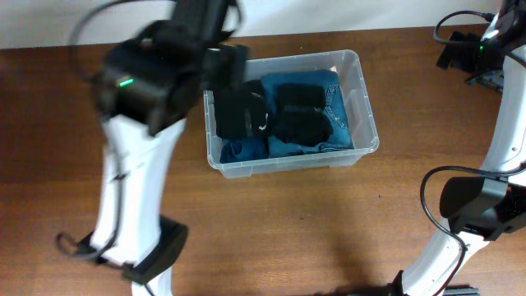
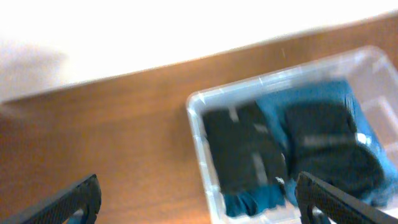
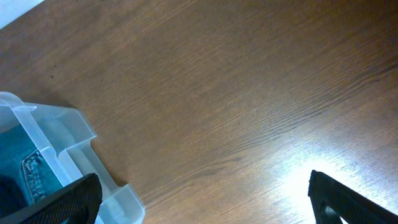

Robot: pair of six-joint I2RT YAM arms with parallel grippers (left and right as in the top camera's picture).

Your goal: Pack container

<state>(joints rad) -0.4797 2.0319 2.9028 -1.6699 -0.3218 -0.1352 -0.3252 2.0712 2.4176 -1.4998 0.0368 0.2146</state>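
Note:
The container (image 1: 364, 103) is a clear plastic bin at the table's middle. It holds folded blue jeans (image 1: 335, 107) with two black folded garments (image 1: 300, 113) on top. In the left wrist view the container (image 2: 198, 127) lies low and right, with the black garments (image 2: 244, 152) and the jeans (image 2: 336, 93) blurred inside. My left gripper (image 2: 202, 202) is open and empty, high above the container's left rim. My left arm (image 1: 156, 78) hides that corner in the overhead view. My right gripper (image 3: 202, 196) is open and empty over bare wood, beside a container corner (image 3: 74, 140).
The wooden table (image 1: 66, 148) runs to a white wall at the back. My right arm (image 1: 501, 156) stands at the right edge, with black cables (image 1: 456, 37) at the back right corner. The left arm's base (image 1: 156, 255) sits at the front left.

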